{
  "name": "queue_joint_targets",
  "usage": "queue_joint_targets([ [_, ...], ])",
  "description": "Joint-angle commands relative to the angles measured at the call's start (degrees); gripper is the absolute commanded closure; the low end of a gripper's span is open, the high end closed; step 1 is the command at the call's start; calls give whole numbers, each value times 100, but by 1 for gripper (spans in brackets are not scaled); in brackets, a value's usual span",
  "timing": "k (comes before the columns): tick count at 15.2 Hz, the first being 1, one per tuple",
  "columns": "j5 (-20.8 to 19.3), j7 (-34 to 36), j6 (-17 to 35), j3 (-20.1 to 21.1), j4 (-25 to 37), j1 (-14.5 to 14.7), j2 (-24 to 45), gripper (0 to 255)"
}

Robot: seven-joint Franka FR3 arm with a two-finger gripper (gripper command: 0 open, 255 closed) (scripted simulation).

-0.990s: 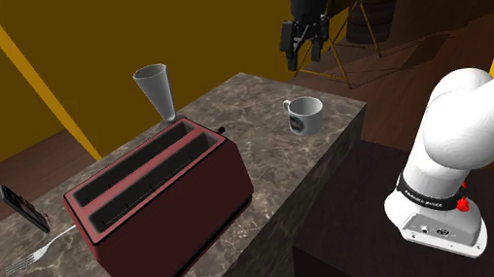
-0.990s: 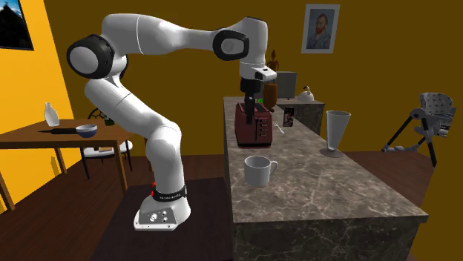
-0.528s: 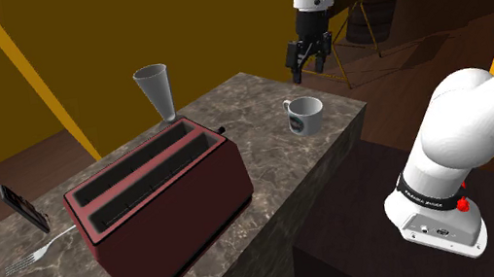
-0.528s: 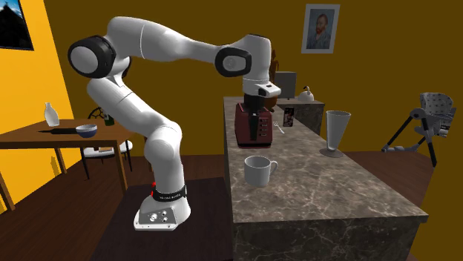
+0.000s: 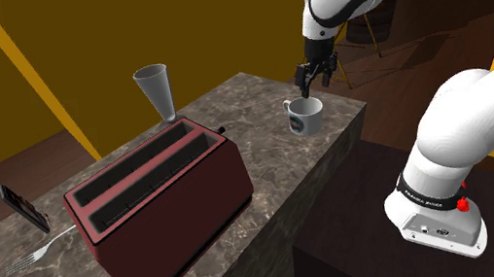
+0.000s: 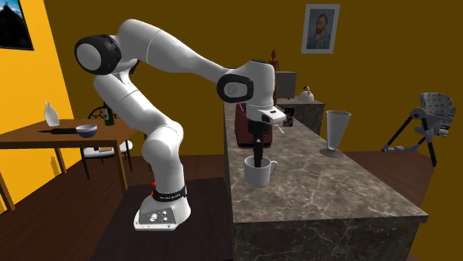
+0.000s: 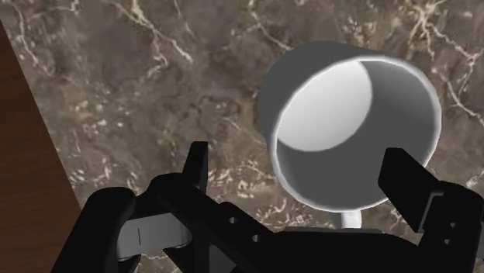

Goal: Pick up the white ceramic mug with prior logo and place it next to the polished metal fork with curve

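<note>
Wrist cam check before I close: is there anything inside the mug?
No, the mug stands upright below the open gripper, and its inside looks bare down to the bottom.

White arm (image 6: pixel 171 59) was bent over the marble counter (image 6: pixel 326 185), black hand (image 6: pixel 257 159) pointing straight down w/ tips at the rim of the white mug (image 6: pixel 260 175). Dark red toaster (image 6: pixel 240 130) stood behind; tall glass (image 6: pixel 337 133) sat well apart, picture's rt.
</note>
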Motion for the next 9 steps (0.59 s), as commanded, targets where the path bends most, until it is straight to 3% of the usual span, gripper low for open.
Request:
queue_joint_targets([
  [1,-62,-33,236,-48,-110,-48,105,0],
  [9,-66,-46,860,-91,-456,-31,385,0],
])
